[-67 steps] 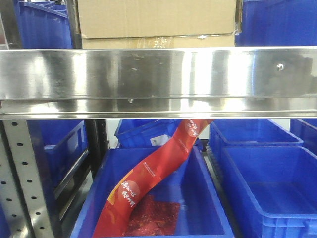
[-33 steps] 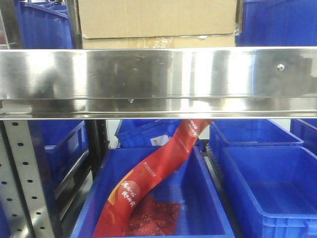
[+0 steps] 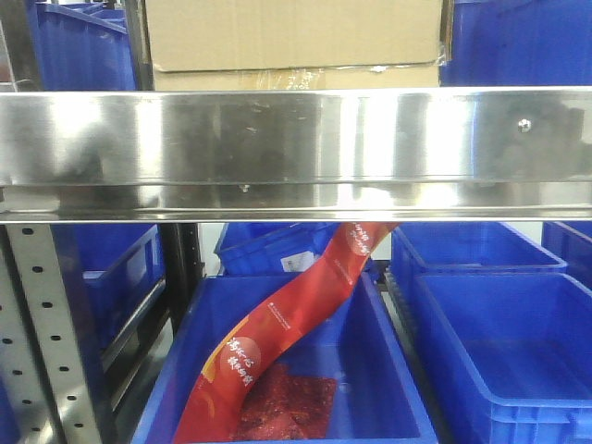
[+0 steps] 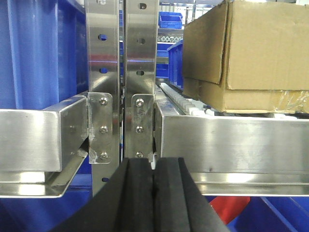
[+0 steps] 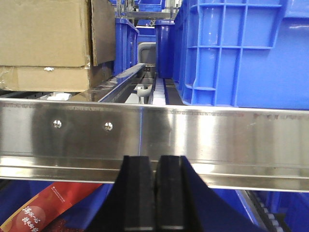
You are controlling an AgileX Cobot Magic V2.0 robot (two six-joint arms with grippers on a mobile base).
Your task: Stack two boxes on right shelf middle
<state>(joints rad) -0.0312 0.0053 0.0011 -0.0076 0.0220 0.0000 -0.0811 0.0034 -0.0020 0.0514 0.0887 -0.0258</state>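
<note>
We see the brown cardboard boxes (image 3: 294, 37) stacked, tops cut off, long sides along the shiny steel shelf (image 3: 296, 148). Left end effector (image 4: 153, 193) and right end effector (image 5: 155, 193) are pressed closed, holding nothing.

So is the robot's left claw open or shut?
Shut. In the left wrist view, the left gripper has its two black pads pressed together with nothing between them, in front of the steel shelf.

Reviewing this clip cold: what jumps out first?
The mirror-bright steel shelf rail spans the front view, with two stacked cardboard boxes on the level above it. Below, a red packet trails into a blue bin. Both pincers, left and right, sit shut before the rail.
</note>
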